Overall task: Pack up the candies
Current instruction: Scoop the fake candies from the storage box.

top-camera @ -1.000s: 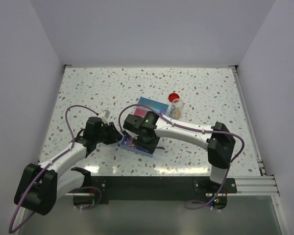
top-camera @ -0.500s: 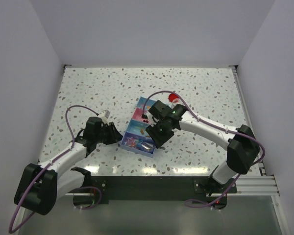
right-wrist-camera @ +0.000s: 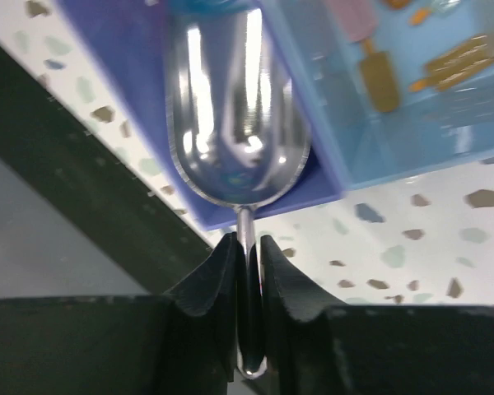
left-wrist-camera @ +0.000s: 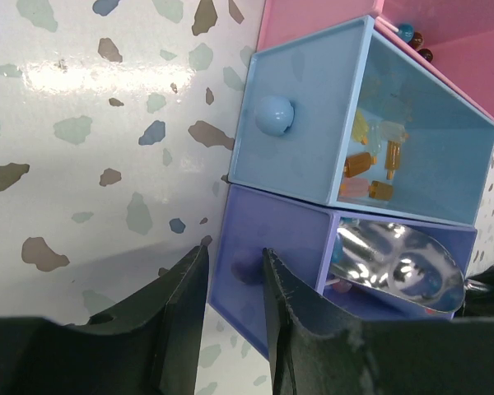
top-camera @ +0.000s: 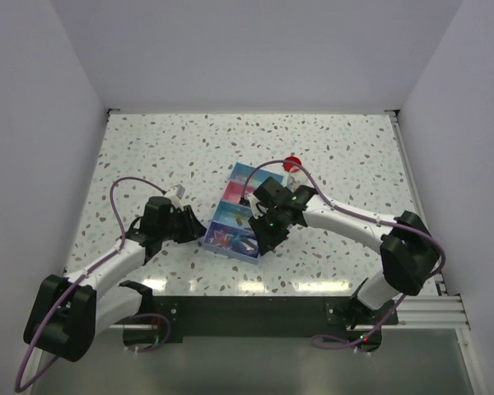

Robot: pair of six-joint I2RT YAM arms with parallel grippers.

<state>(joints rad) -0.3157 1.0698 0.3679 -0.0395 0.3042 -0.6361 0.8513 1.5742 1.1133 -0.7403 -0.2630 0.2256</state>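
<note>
Right claw (right-wrist-camera: 247,243) has shifted, clenched on the scoop (right-wrist-camera: 235,107) over the purple drawer (left-wrist-camera: 290,247); left claw (left-wrist-camera: 230,265) is part open at its knob (left-wrist-camera: 247,271).

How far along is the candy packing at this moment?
Done: candies lie in the light blue compartment. In hand: the right gripper is shut on the scoop, whose bowl sits in the purple compartment, and the left gripper has its fingers either side of that compartment's knob. Left: the bowl shows mostly bare metal, and how many candies are unpacked cannot be seen.
</note>
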